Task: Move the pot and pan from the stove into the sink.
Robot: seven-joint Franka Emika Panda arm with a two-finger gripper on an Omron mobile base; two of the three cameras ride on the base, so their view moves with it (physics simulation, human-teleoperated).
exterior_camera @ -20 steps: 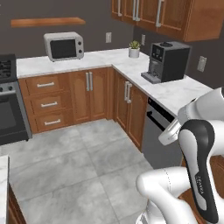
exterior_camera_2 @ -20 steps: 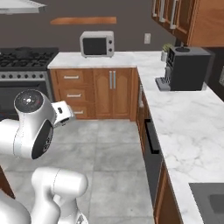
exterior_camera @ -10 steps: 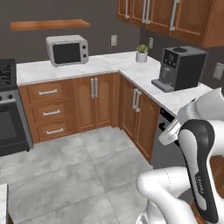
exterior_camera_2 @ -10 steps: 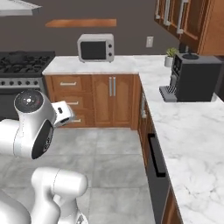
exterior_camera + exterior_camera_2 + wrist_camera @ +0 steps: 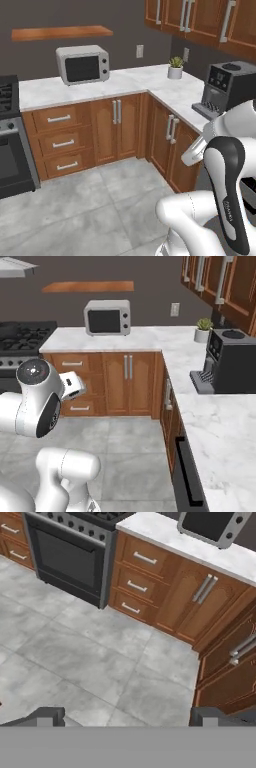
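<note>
Hand view: my gripper (image 5: 127, 717) hangs with jaws spread wide, holding nothing, over open grey floor (image 5: 85, 657). I see the stove (image 5: 22, 341) at the counter's (image 5: 145, 338) left end, well apart.

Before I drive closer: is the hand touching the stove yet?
Apart. In the hand view the open hand hangs over bare floor, with the stove well beyond its fingertips.

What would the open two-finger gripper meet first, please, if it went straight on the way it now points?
Probably the grey tiled floor, ahead of the gripper and short of the wooden drawers; depth is unclear.
</note>
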